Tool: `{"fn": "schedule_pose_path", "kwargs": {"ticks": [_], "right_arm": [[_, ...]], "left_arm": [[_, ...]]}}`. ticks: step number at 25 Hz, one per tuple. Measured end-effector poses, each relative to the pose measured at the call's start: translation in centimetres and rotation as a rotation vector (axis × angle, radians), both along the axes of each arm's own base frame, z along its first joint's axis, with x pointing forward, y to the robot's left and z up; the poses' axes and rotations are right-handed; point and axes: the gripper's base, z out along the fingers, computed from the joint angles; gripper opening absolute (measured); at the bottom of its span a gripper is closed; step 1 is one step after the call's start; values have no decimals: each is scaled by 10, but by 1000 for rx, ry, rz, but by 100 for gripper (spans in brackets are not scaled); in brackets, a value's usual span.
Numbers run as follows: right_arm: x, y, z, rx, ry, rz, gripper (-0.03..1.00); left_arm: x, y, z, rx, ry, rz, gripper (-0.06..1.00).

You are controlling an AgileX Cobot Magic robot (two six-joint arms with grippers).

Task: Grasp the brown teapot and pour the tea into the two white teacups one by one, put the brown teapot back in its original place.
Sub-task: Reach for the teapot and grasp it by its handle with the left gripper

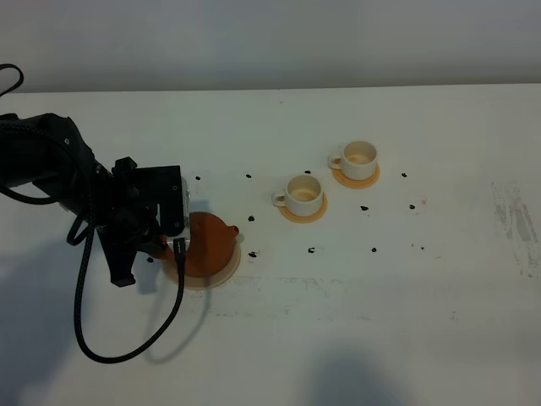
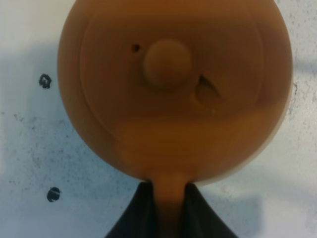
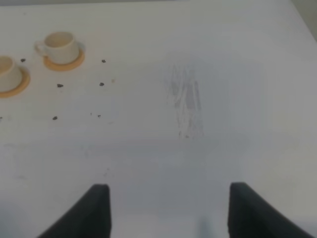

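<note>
The brown teapot [image 1: 210, 244] sits upright on the large pale-beige coaster [image 1: 205, 279], left of the table's middle. My left gripper [image 1: 172, 246] reaches in from the left and is shut on the teapot's handle. The left wrist view looks down on the teapot's lid [image 2: 167, 63], and my left gripper [image 2: 168, 192] has its black fingers [image 2: 141, 215] pressed against both sides of the handle. The two white teacups [image 1: 304, 194] [image 1: 359, 157] stand on small orange coasters to the right of the teapot. My right gripper [image 3: 168, 208] hangs open over bare table, far from the teacups [image 3: 59, 44].
Small black marks [image 1: 312, 249] dot the white table around the teapot and the cups. A grey scuffed patch [image 1: 516, 224] lies near the right edge. The left arm's black cable [image 1: 127, 338] loops down over the table in front of the teapot.
</note>
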Motion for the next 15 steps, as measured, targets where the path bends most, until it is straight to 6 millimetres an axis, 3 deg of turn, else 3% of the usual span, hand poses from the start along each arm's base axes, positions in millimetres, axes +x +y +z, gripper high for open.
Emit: {"fn": "schedule_pose_path", "kwargs": {"ticks": [15], "right_arm": [[0,0,0,0,0,0,50]], "left_arm": [[-4,0,12,-12,-2,-5,8]]}}
